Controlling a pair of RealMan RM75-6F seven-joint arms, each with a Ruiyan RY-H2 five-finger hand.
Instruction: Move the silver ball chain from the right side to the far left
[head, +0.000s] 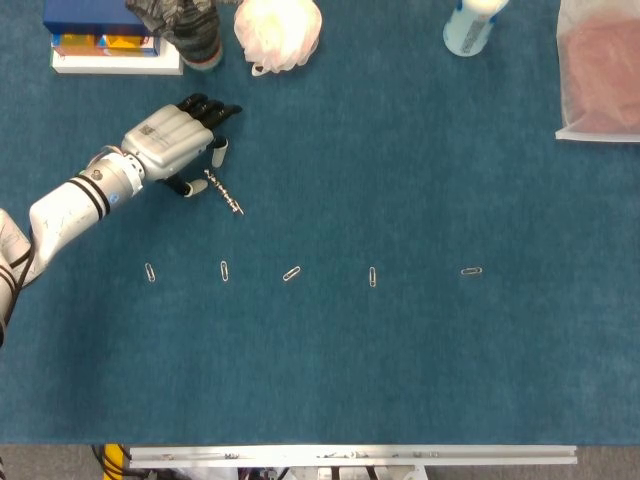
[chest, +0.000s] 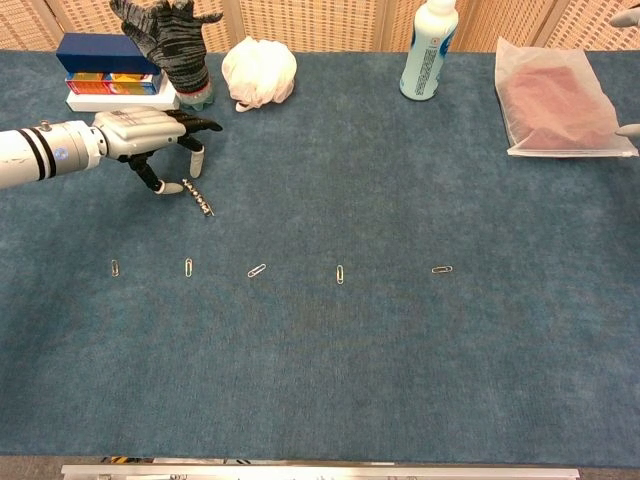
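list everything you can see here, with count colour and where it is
ball chain: 1, silver, on the table by the left hand's fingertips
paper clips: 5, silver, in a row across the table's middle
stack of boxes: 1, blue on top, far left corner
glove: 1, grey and black, standing beside the boxes
bath pouf: 1, pinkish white, far edge right of the glove
bottle: 1, pale blue and white, far edge
plastic pouch: 1, clear with pink contents, far right
table: 1, blue cloth
left hand: 1, silver and black, over the chain's upper end, fingers apart
right hand: only fingertips at the right edge
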